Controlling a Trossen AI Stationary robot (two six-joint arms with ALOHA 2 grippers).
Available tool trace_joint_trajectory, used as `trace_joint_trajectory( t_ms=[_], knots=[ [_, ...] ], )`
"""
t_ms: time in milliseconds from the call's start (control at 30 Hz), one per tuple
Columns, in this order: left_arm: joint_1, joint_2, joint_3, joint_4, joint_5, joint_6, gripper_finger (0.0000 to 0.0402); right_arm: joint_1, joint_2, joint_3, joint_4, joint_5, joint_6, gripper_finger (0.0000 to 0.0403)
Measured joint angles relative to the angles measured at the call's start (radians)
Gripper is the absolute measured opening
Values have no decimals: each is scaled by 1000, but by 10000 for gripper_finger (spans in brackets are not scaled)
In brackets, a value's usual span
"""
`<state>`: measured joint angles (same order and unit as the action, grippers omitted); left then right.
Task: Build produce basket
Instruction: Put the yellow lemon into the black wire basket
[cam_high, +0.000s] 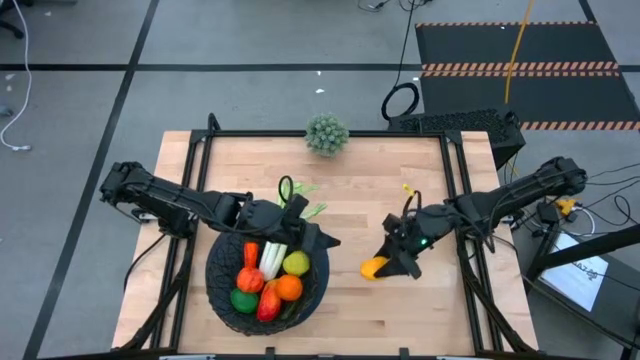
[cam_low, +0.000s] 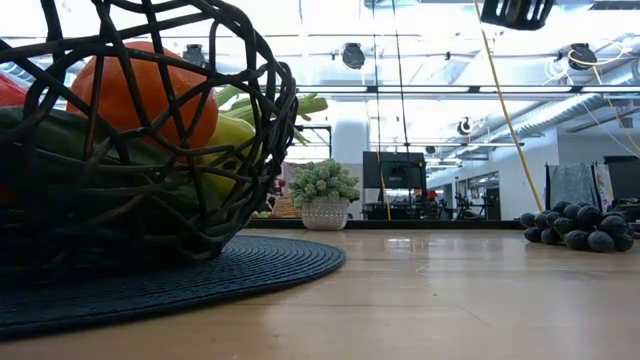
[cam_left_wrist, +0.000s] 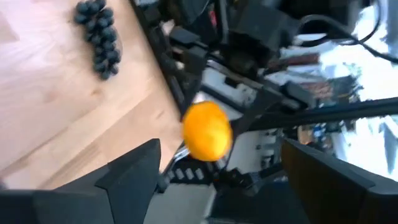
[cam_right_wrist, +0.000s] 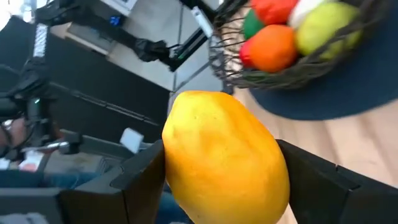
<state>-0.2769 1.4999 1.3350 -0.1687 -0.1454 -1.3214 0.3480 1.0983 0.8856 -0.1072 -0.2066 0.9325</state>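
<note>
Right gripper (cam_high: 388, 265) clamped on yellow fruit (cam_right_wrist: 225, 157), above bare table (cam_high: 400, 195) just beside basket (cam_high: 222, 297). Step in hand: bringing fruit to left gripper for a handover. Next move, likely: bring it between the left gripper's fingers, hand it over. Left gripper (cam_high: 300, 228) over basket's far rim, fingers apart, empty. Grapes (cam_low: 578, 226) wait on table.

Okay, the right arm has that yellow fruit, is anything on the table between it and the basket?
Nothing visible lies on the bare wood between them. The right end effector holds the yellow fruit, and the basket sits to its left across open tabletop. The left end effector hangs over the basket's near rim, open to take the fruit.
</note>
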Motion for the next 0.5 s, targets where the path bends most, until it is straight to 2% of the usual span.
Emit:
trace_joint_trajectory(
  t_ms=[100, 367, 500],
  knots=[
    [7, 5, 0, 30, -13, -16, 330, -34, -41, 0, -49, 1, 37, 272],
    [15, 6, 0, 46, -15, -41, 331, -119, -153, 0, -53, -3, 292, 272],
    [15, 6, 0, 43, -27, -49, 331, -159, -195, 0, -47, -3, 334, 272]
  ],
)
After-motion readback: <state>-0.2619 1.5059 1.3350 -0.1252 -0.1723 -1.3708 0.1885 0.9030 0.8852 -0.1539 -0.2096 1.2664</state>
